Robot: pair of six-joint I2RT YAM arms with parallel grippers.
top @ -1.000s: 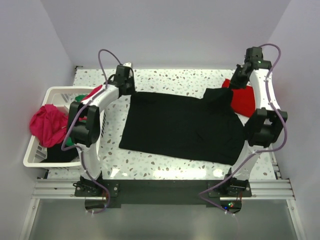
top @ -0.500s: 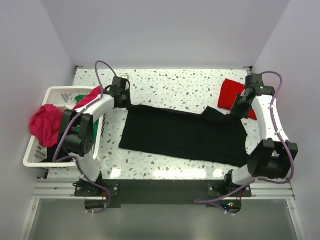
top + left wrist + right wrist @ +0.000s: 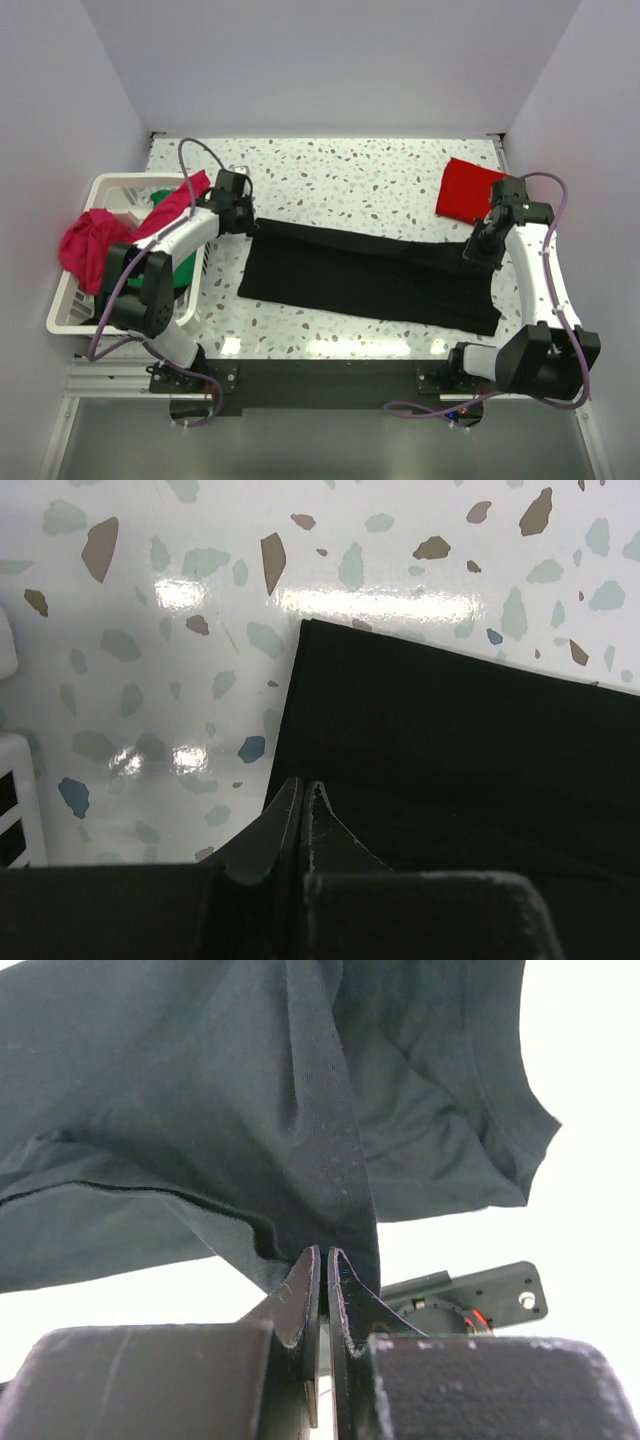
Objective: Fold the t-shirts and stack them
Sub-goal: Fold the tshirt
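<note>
The large black t-shirt (image 3: 370, 280) lies across the middle of the table, its far half folded over toward the near edge. My left gripper (image 3: 243, 218) is shut on its far left corner, low over the table; the wrist view shows the cloth edge (image 3: 420, 730) at my closed fingertips (image 3: 303, 785). My right gripper (image 3: 478, 250) is shut on the shirt's far right edge, with cloth (image 3: 250, 1110) hanging from the closed jaws (image 3: 322, 1252). A folded red t-shirt (image 3: 468, 190) lies at the far right. A magenta-pink shirt (image 3: 92, 247) and a green one (image 3: 170, 262) are in the basket.
The white slatted laundry basket (image 3: 105, 188) stands at the left edge of the table, with a red-pink cloth (image 3: 175, 202) draped over its right rim beside my left arm. The terrazzo table (image 3: 350, 170) runs to walls at the back and sides.
Both grippers have pulled the black shirt's far edge toward the near side, folding it into a narrower band. The red shirt at the far right is now uncovered.
</note>
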